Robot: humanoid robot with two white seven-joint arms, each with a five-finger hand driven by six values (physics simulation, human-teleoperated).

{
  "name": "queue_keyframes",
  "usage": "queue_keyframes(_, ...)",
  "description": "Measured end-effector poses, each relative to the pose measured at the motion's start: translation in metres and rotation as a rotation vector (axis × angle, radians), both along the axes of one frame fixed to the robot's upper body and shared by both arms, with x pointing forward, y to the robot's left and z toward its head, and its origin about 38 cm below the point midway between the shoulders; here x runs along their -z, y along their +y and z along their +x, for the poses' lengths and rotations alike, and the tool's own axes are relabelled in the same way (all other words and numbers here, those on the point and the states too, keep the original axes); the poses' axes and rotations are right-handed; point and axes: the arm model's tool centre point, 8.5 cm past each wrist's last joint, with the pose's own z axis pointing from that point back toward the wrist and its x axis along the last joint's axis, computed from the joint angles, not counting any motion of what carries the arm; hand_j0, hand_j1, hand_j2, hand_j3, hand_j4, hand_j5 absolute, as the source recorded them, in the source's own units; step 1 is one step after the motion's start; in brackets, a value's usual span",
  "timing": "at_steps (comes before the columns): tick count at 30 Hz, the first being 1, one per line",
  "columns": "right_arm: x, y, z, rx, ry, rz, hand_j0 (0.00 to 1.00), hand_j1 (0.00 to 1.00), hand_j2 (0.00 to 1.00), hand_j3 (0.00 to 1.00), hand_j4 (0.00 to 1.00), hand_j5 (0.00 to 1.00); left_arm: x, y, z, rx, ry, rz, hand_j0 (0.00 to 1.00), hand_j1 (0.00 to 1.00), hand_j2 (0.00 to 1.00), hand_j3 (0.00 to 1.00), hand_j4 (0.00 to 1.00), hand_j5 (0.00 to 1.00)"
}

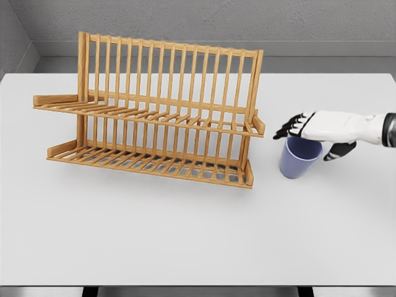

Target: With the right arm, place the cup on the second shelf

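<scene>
Cup (299, 158) is seen upright on the white table (185, 235), right of the wooden dish rack (154, 117); the right hand (322, 129) is held over its rim, fingers spread, thumb to the right of it.

A pale blue-violet plastic cup (299, 158) stands upright, mouth open upward, on the white table. It sits just right of the two-tier slatted wooden dish rack (154, 111), apart from it.

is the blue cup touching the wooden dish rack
Apart. The head view shows a strip of bare white table between the blue plastic cup and the slatted wooden dish rack's right end.
</scene>
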Motion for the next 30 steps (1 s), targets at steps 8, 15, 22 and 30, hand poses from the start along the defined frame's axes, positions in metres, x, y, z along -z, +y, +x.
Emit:
queue_keyframes(8, -0.004, 0.0, 0.005, 0.002, -0.006, -0.007, 1.0, 1.0, 1.0, 1.0, 1.0, 1.0, 0.0, 0.0, 0.0, 0.0, 0.0, 0.0, 1.0, 1.0, 1.0, 1.0, 1.0, 1.0)
queue_keyframes(15, -0.006, 0.002, 0.004, -0.011, -0.012, -0.009, 1.0, 1.0, 1.0, 1.0, 1.0, 1.0, 0.0, 0.0, 0.0, 0.0, 0.0, 0.0, 1.0, 1.0, 1.0, 1.0, 1.0, 1.0)
queue_keyframes(22, -0.001, 0.003, 0.002, -0.02, 0.0, -0.013, 1.0, 1.0, 1.0, 1.0, 1.0, 1.0, 0.0, 0.0, 0.0, 0.0, 0.0, 0.0, 1.0, 1.0, 1.0, 1.0, 1.0, 1.0)
queue_keyframes(30, 0.002, 0.004, 0.001, -0.02, 0.009, -0.014, 0.6, 0.6, 0.6, 0.6, 0.6, 0.6, 0.0, 0.0, 0.0, 0.0, 0.0, 0.0, 1.0, 1.0, 1.0, 1.0, 1.0, 1.0)
